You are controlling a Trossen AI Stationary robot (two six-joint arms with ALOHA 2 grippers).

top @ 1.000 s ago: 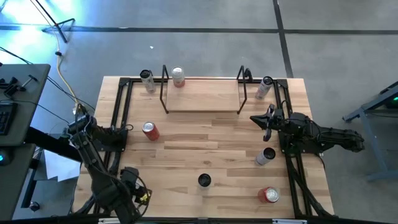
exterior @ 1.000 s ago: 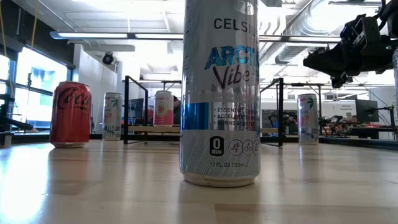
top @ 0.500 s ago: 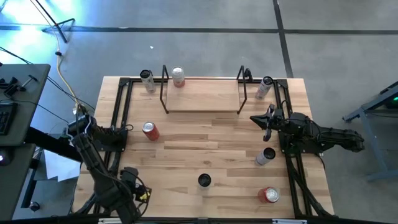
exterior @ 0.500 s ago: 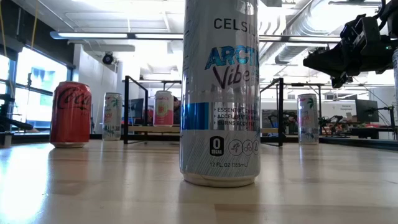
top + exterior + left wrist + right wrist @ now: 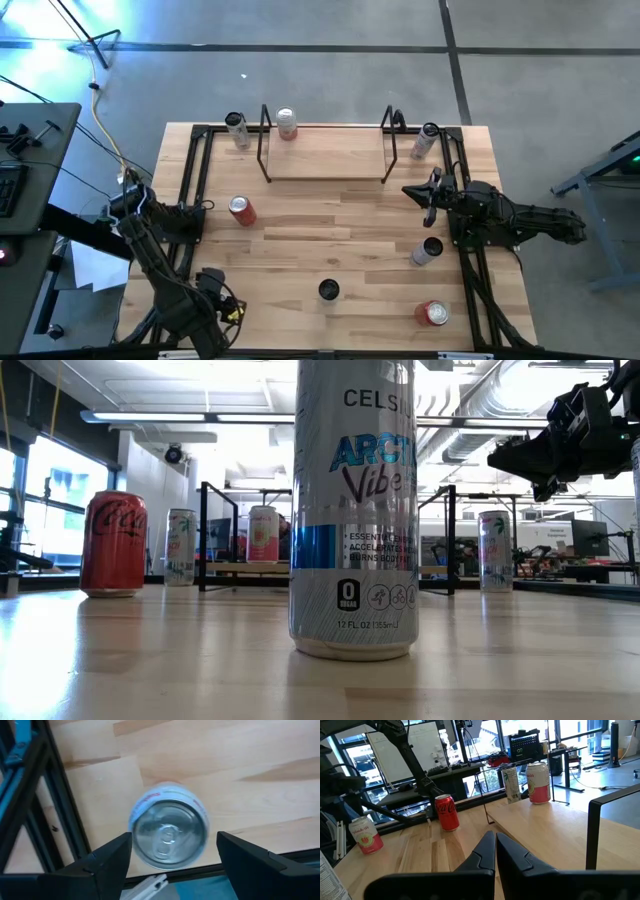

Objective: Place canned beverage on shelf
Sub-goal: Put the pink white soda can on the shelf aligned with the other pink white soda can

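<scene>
The shelf (image 5: 325, 152) is a low light-wood platform with black uprights at the table's far middle. A pink can (image 5: 287, 122) stands on its far left corner. My left gripper (image 5: 210, 285) is at the table's near left corner, pointing down and open. Its fingers (image 5: 112, 857) stand on either side of a white can with red marks (image 5: 169, 832), above its top, with a gap on each side. That can also shows in the right wrist view (image 5: 365, 836). My right gripper (image 5: 430, 195) is shut and empty, held above the table just right of the shelf.
A red cola can (image 5: 241, 209) stands left of the middle. Slim cans stand at the far left (image 5: 236, 130), far right (image 5: 426, 140) and right (image 5: 427, 250). A tall can (image 5: 329, 290) stands near the middle front and a red can (image 5: 434, 313) at the near right. Black frame rails (image 5: 190, 200) run along both sides.
</scene>
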